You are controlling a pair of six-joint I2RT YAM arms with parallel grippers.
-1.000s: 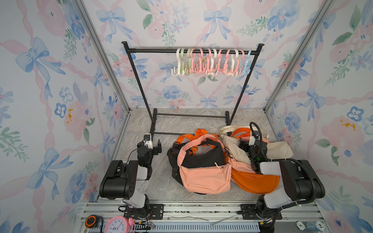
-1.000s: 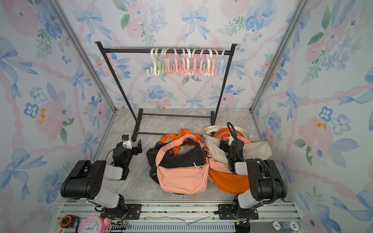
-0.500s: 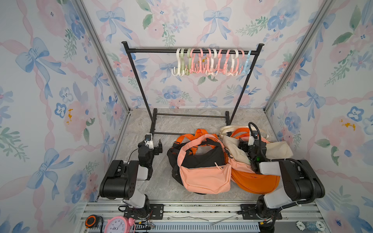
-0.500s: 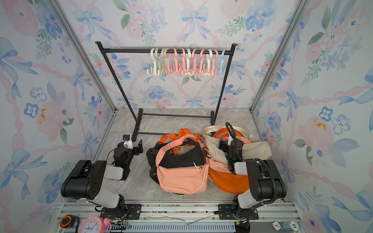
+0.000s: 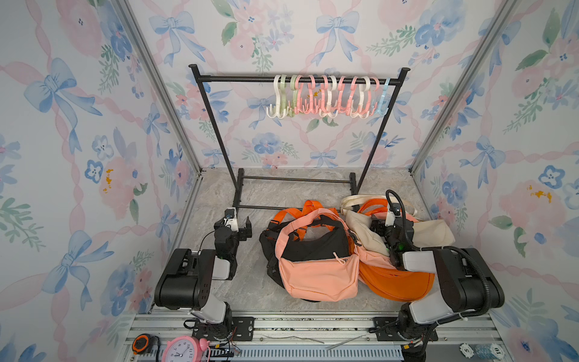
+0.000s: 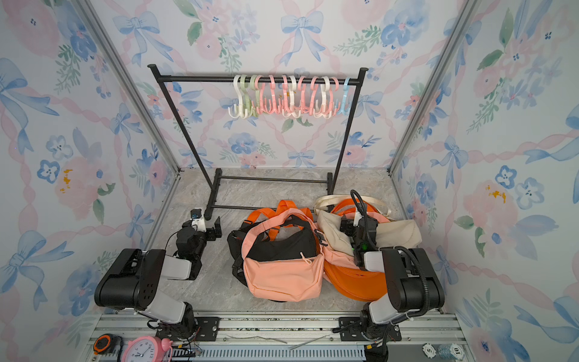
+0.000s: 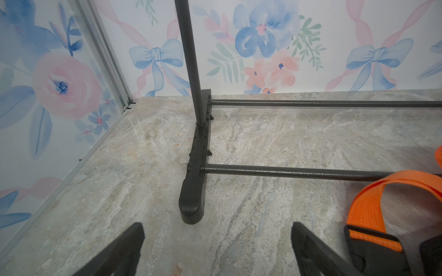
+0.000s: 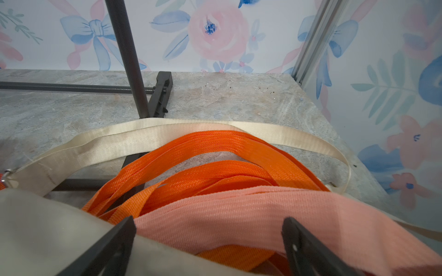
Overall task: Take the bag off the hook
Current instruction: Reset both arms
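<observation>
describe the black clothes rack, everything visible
The black rack is thin speckled metal tubing: a top bar on two uprights, each set in a plastic-looking foot, joined by two low crossbars. It stands upright on the marbled floor near the back wall. Pastel hooks crowd the bar's right part; no bag hangs. An orange strap and cream strap drape over its base.

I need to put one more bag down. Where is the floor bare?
Bare floor: the strip between the left wall and the rack's left foot; the stretch between the rack's low bars; the patch between the left arm and the peach bag. Crowded: the piled bags around the right tool.
</observation>
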